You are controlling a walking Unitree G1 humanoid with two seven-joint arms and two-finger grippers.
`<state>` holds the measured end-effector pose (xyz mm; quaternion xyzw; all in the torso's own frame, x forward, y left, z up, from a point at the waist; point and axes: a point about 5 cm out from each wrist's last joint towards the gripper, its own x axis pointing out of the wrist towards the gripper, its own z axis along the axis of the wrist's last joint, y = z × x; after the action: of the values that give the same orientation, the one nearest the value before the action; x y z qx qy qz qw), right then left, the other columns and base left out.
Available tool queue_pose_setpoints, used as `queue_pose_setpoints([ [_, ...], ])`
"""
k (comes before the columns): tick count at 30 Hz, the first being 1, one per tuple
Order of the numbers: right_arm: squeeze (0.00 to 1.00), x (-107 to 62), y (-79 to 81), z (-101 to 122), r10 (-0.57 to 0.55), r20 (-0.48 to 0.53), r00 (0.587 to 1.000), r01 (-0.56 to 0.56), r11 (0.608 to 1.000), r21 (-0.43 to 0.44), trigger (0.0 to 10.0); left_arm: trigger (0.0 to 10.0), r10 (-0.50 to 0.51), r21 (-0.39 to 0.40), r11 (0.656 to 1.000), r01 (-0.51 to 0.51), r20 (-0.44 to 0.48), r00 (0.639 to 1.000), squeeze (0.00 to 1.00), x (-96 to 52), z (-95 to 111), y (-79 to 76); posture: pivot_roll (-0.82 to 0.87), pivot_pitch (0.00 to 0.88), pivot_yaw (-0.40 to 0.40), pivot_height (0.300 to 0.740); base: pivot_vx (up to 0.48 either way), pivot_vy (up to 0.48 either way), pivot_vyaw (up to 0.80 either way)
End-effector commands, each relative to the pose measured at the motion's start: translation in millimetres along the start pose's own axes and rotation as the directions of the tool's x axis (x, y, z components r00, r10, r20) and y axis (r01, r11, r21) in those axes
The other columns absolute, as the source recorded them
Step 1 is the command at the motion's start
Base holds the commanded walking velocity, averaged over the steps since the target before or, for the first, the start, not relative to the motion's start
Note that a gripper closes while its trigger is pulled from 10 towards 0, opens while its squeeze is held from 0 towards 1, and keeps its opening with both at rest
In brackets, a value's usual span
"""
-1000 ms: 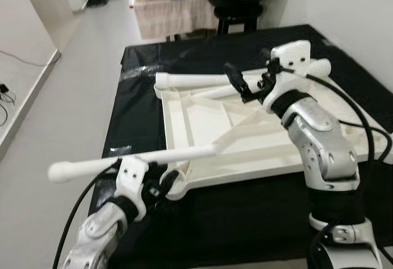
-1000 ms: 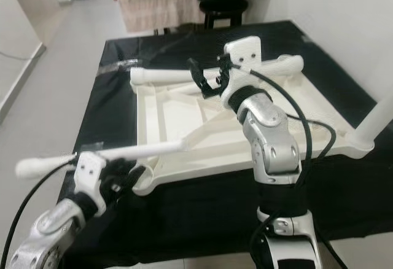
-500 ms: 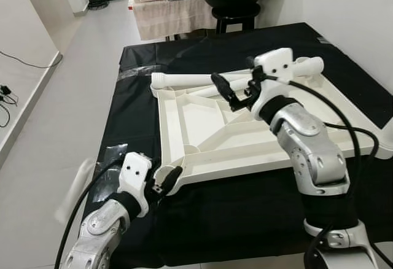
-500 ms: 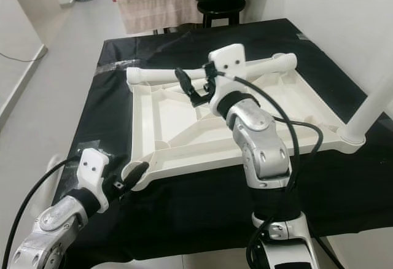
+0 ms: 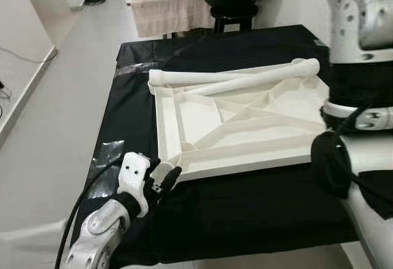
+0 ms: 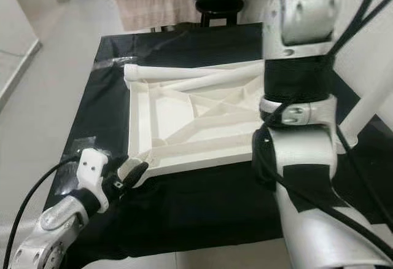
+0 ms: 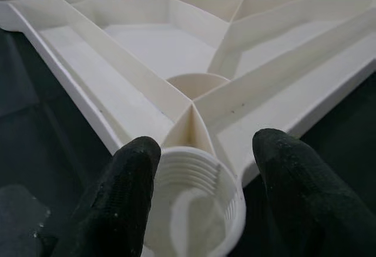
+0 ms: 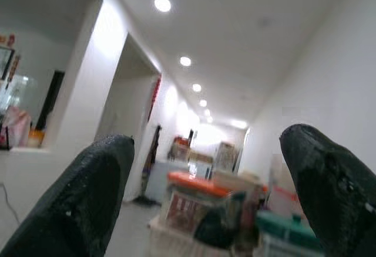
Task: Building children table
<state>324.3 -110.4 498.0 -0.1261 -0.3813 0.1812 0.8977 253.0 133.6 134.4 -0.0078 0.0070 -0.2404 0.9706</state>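
Tabletop [image 5: 245,128] lies upside down on black-covered table [image 5: 245,207] over grey floor [image 5: 61,97].

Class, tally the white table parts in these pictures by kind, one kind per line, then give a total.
Upturned tabletop frame: 1
Loose table legs lying along the frame's far edge: 2
Leg standing upright at the right: 1
Loose leg at the left: 1
Total: 5
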Motion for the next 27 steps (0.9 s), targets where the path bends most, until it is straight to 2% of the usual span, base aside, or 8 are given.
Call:
queue_pose_setpoints([
  [1,0.0,4.8,8.8,11.5,0.042,0.036,0.998,-0.042,0.999,0.0,10.0,10.0,0.003,-0.005,1.0,-0.003,-0.016,1.0,0.0,-2.6,-4.4,1.0,-0.1,0.129,0.051,0.74,0.0,0.0,0.0],
  [9,0.0,8.8,14.4,7.8,0.073,0.021,0.997,-0.074,0.997,0.037,10.0,10.0,0.002,-0.006,1.0,-0.002,-0.018,1.0,0.0,-2.6,-4.6,1.9,-0.1,0.136,0.061,0.74,0.0,0.0,0.0],
  [17,0.0,16.3,8.3,9.3,0.056,0.036,0.998,-0.058,0.997,0.05,10.0,10.0,0.005,-0.004,1.0,-0.005,-0.017,1.0,0.0,-1.9,-5.3,3.1,-0.1,0.14,0.065,0.74,0.0,0.0,0.0],
  [22,0.0,7.9,18.0,-22.3,0.066,-0.064,0.996,-0.069,0.997,-0.036,10.0,10.0,0.014,0.002,1.0,-0.014,-0.014,1.0,0.0,-2.3,-5.4,3.4,-0.09,0.132,0.053,0.74,0.0,0.0,0.0],
  [24,0.0,-15.8,29.0,-66.0,0.083,-0.161,0.983,-0.081,0.997,0.02,10.0,10.0,0.046,0.001,0.999,-0.046,-0.007,0.999,0.0,-3.3,-4.2,6.5,-0.08,0.127,0.046,0.74,0.0,0.0,0.0],
  [25,0.0,-15.8,29.0,-66.0,0.083,-0.161,0.983,-0.081,0.997,0.02,10.0,10.0,0.046,0.001,0.999,-0.046,-0.007,0.999,0.0,-3.3,-4.2,6.5,-0.08,0.127,0.046,0.74,0.0,0.0,0.0],
  [26,0.0,-28.8,34.1,-85.2,0.088,-0.208,0.974,-0.08,0.996,0.043,10.0,10.0,0.06,0.0,0.998,-0.06,-0.002,0.998,0.0,-4.0,-3.4,7.9,-0.08,0.127,0.045,0.74,0.0,0.0,0.0],
  [27,0.0,-57.9,43.0,-122.3,0.096,-0.303,0.948,-0.073,0.994,0.086,10.0,10.0,0.096,0.006,0.995,-0.096,0.005,0.995,0.0,-5.2,-2.2,11.2,-0.07,0.128,0.045,0.74,0.0,0.0,0.0],
])
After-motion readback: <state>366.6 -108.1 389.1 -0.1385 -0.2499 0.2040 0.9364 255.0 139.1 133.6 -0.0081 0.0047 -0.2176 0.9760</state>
